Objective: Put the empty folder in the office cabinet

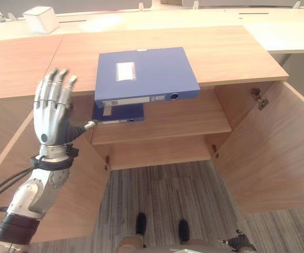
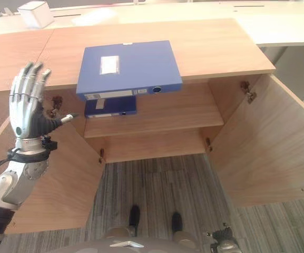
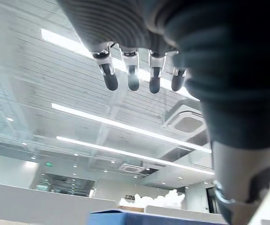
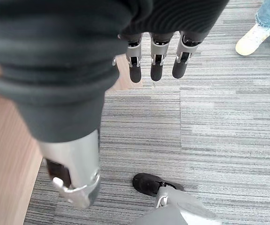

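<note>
A blue folder [image 1: 144, 76] lies flat on the cabinet top [image 1: 231, 52], its spine overhanging the front edge. A second blue folder [image 1: 117, 112] lies on the shelf [image 1: 194, 118] inside the open cabinet, just below the first. My left hand [image 1: 51, 113] is raised upright to the left of both folders, open with straight fingers, its thumb pointing toward the shelf folder and holding nothing. The left wrist view catches the top folder's edge [image 3: 139, 218]. My right hand [image 4: 155, 65] hangs low over the floor, open with nothing in it.
Both cabinet doors stand wide open, the left door [image 1: 83, 184] behind my left arm and the right door [image 1: 273, 153] at the right. A white box [image 1: 41, 19] sits on the desk behind. A person's shoe [image 4: 252, 40] stands on the grey carpet [image 1: 167, 195].
</note>
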Tool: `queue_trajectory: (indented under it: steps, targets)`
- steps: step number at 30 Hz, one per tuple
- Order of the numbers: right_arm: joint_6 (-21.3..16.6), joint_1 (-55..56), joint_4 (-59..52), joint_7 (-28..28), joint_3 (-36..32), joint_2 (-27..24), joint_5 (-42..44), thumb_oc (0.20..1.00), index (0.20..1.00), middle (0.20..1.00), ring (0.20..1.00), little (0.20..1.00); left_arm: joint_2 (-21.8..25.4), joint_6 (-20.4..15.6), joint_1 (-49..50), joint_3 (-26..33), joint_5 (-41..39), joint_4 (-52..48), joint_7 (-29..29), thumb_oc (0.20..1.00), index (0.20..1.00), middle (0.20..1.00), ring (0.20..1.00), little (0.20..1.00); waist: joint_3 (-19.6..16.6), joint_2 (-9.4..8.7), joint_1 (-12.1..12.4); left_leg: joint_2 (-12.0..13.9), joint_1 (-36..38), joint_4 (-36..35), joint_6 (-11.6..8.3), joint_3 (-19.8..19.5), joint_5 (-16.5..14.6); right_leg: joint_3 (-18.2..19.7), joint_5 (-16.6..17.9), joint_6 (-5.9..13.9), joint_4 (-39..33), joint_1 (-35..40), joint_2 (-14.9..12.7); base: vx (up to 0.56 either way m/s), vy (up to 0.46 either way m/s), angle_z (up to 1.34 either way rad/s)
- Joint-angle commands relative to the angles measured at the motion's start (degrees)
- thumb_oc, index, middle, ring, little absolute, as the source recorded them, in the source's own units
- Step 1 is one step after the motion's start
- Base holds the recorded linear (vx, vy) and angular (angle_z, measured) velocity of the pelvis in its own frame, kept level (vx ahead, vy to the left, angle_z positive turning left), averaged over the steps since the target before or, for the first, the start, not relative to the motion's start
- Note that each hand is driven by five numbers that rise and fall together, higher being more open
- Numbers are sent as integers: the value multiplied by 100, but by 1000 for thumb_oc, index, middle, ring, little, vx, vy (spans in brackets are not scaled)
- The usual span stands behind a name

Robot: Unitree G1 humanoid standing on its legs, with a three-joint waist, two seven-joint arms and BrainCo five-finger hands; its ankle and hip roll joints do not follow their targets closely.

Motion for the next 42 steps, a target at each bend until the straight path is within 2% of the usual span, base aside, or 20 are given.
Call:
queue_trajectory:
  steps: [1, 9, 14, 15, 24, 31, 42]
  targets:
    - [-66, -143, -63, -19, 257, -111, -16, 1000, 1000, 1000, 1000, 1000, 270, -149, -902, -232, 139, 12, -153, 1000, 1000, 1000, 1000, 1000, 42, -111, -132, 214, 144, 5, -312, -23, -679, -91, -736, 254, 26, 466, -60, 0, 0, 0]
    - [-72, -90, -39, -35, 328, -136, -12, 1000, 1000, 1000, 1000, 1000, 337, -149, -1504, -1138, 443, 484, -372, 1000, 1000, 1000, 1000, 1000, 3, -107, -271, 237, 164, 5, -303, 25, -706, -63, -722, 271, 26, 445, -59, -1, 1, -1]
    - [-80, -97, -42, -59, 332, -129, -10, 1000, 1000, 1000, 1000, 1000, 345, -156, -1760, -1434, 552, 571, -451, 1000, 1000, 1000, 1000, 1000, -6, -109, -297, 244, 171, 5, -299, 46, -720, -53, -713, 277, 26, 435, -53, -9, 1, 0]
    - [-82, -97, -42, -57, 339, -125, -8, 1000, 1000, 1000, 1000, 1000, 343, -162, -1783, -1467, 561, 584, -461, 1000, 1000, 1000, 1000, 1000, 5, -108, -301, 245, 145, 5, -298, 53, -652, -47, -656, 276, 26, 404, -51, -40, 7, -1]
    - [-86, -78, -78, -63, 405, -142, -38, 1000, 1000, 1000, 1000, 1000, 296, -70, -2152, -1820, 675, 959, -458, 1000, 1000, 1000, 1000, 1000, -56, -125, -360, 253, 196, 5, -294, 97, -750, -18, -713, 295, 26, 435, -57, 10, 6, -3]
    - [-71, -113, -59, -141, 514, -128, -126, 1000, 1000, 1000, 1000, 1000, -200, 285, -2863, -2256, 704, 1897, -224, 1000, 1000, 1000, 1000, 1000, -109, -169, -454, 282, 212, 5, -299, 127, -755, -10, -704, 303, 26, 438, -58, 0, 0, 0]
    - [-68, -114, -56, -192, 502, -164, -94, 1000, 1000, 1000, 1000, 1000, -278, 404, -3246, -2426, 753, 2125, -212, 1000, 1000, 1000, 1000, 1000, -111, -214, -529, 308, 166, 5, -299, 190, -750, 29, -659, 318, 26, 362, -56, -6, 2, -3]
